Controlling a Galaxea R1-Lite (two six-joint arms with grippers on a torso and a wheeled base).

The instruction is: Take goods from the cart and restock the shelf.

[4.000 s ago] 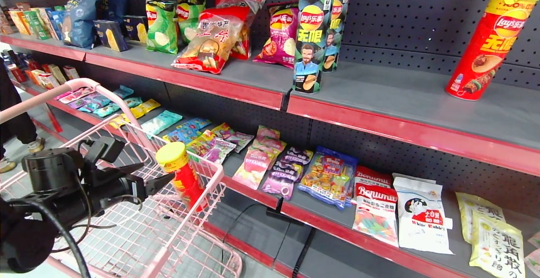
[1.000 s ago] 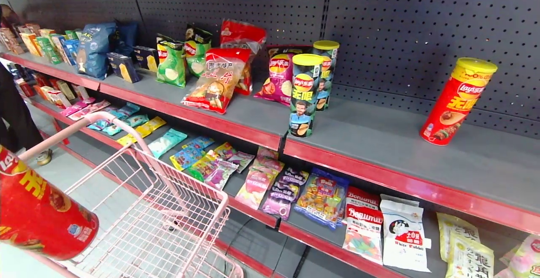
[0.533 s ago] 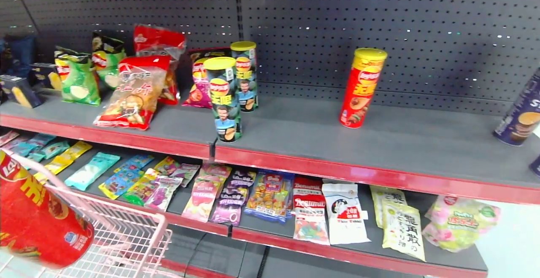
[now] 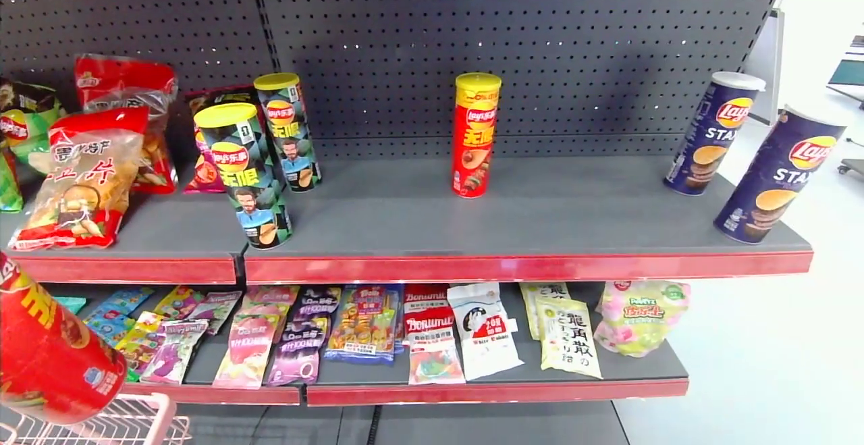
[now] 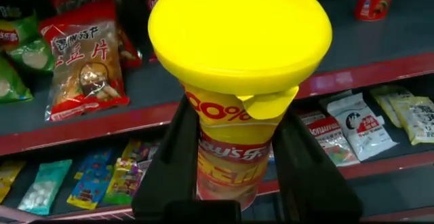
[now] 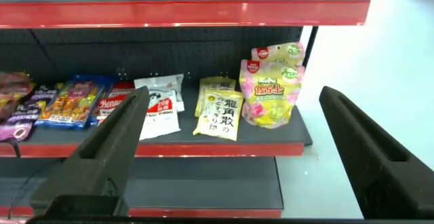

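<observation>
A red chips can (image 4: 47, 357) with a yellow lid (image 5: 237, 34) hangs at the lower left of the head view, above the corner of the pink cart (image 4: 128, 418). My left gripper (image 5: 234, 163) is shut on it, with a black finger (image 5: 166, 159) on each side of the tube. It is held in front of the shelves, level with the lower one. A matching red can (image 4: 474, 136) stands upright near the back of the grey upper shelf (image 4: 540, 208). My right gripper (image 6: 234, 149) is open with nothing in it and faces the lower shelf (image 6: 203, 142).
Two green cans (image 4: 243, 175) and snack bags (image 4: 77, 175) stand at the upper shelf's left end. Two blue cans (image 4: 776, 175) stand at its right end. Bare grey board lies on both sides of the shelved red can. Flat candy packs (image 4: 418, 330) line the lower shelf.
The left gripper has lifted the red can out of the cart. The head camera has swung right, so the shelf slides left in view and the cart drops nearly out.
</observation>
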